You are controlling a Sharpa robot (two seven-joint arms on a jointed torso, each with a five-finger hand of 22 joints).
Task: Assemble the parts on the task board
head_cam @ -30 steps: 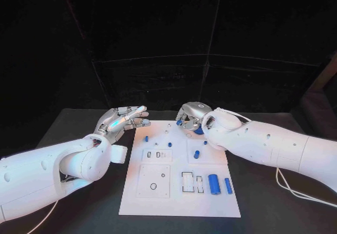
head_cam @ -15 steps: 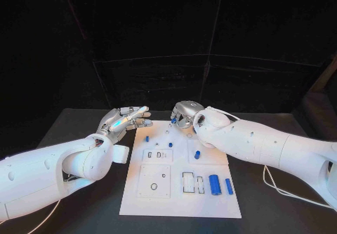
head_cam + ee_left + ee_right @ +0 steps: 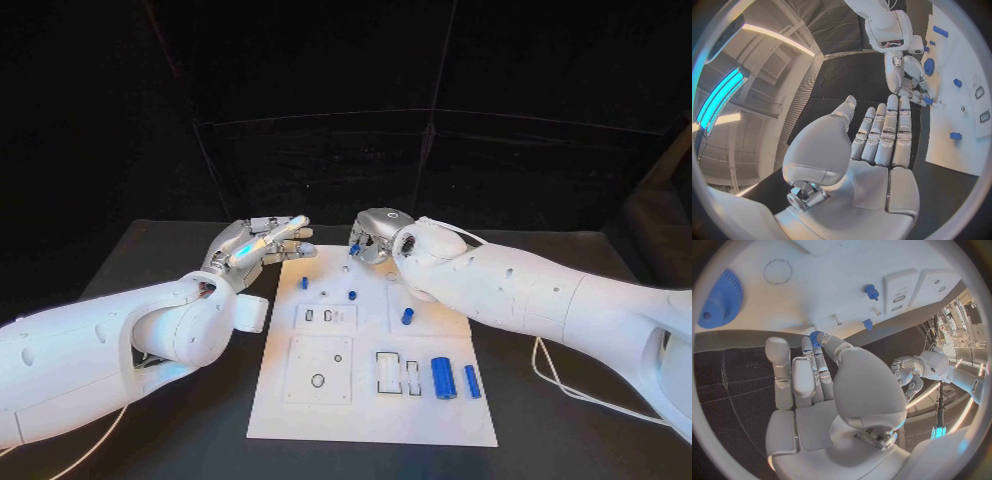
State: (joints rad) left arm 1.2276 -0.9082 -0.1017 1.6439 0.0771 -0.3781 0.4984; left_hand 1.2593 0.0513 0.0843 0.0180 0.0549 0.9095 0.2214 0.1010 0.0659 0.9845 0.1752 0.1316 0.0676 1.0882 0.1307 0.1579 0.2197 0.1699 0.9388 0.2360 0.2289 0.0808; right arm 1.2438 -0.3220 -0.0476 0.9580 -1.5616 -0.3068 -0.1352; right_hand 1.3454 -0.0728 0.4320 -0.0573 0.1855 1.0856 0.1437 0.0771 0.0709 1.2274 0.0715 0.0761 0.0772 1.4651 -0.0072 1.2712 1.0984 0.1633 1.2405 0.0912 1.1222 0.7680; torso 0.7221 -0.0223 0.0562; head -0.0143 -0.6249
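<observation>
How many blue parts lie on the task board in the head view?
5: three small ones mid-board, two cylinders at its near right. The right hand pinches a sixth; the arm may hide more.

right arm (image 3: 534,290) hides the task board's (image 3: 368,400) far right corner.

The right robot hand (image 3: 372,235) has moved left along the task board's (image 3: 361,400) far edge, apparently pinching a small blue part (image 3: 355,248).
</observation>
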